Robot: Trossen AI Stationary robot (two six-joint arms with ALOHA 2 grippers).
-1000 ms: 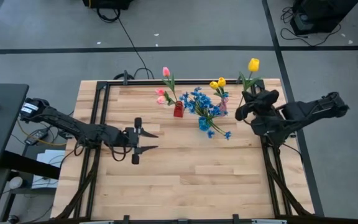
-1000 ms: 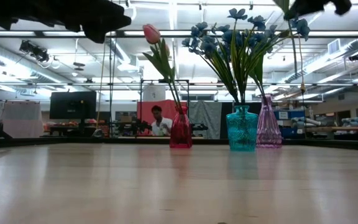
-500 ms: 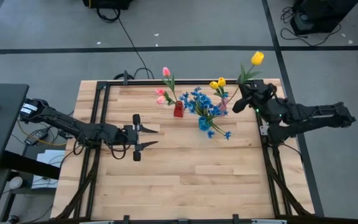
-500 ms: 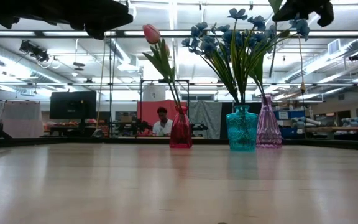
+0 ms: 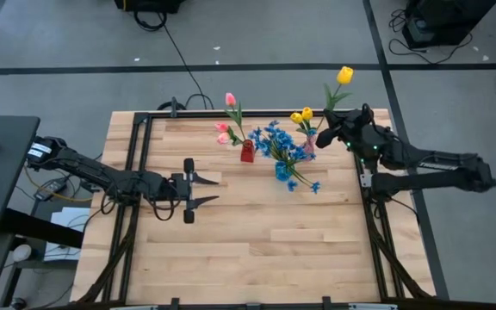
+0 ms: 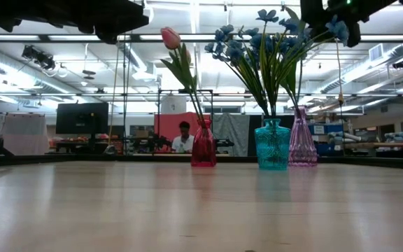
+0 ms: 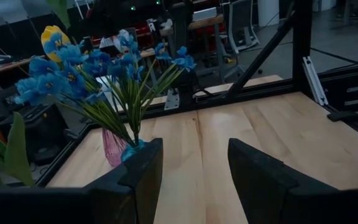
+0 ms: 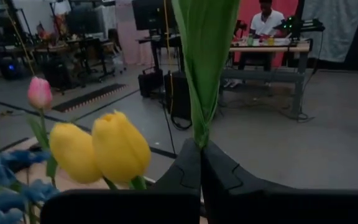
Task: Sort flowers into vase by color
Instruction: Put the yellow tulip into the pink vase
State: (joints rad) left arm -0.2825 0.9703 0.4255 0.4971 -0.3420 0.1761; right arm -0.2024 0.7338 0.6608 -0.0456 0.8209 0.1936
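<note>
My right pincer (image 5: 348, 138) hangs over the far right part of the bench (image 5: 257, 250), just right of the pink-violet vase (image 6: 301, 145). Its fingers are pressed together on the stem of a yellow tulip (image 5: 344, 76), whose head points out past the bench's far edge; in the right wrist view I see its green leaf (image 8: 204, 56) rising from between the closed fingers. Two more yellow tulips (image 5: 301, 115) already stand in that pink-violet vase. The blue sprays (image 5: 279, 142) fill the teal vase (image 6: 272, 144) in the middle, and the pink tulips (image 5: 226, 129) stand in the red vase (image 5: 247, 152) to its left. All three vases sit in a row toward the far side of the bench.

My left pincer (image 5: 203, 191) waits over the left half of the bench, fingers spread apart and holding nothing, aimed toward the vases.

A person (image 6: 182, 137) sits in the room beyond the bench.
</note>
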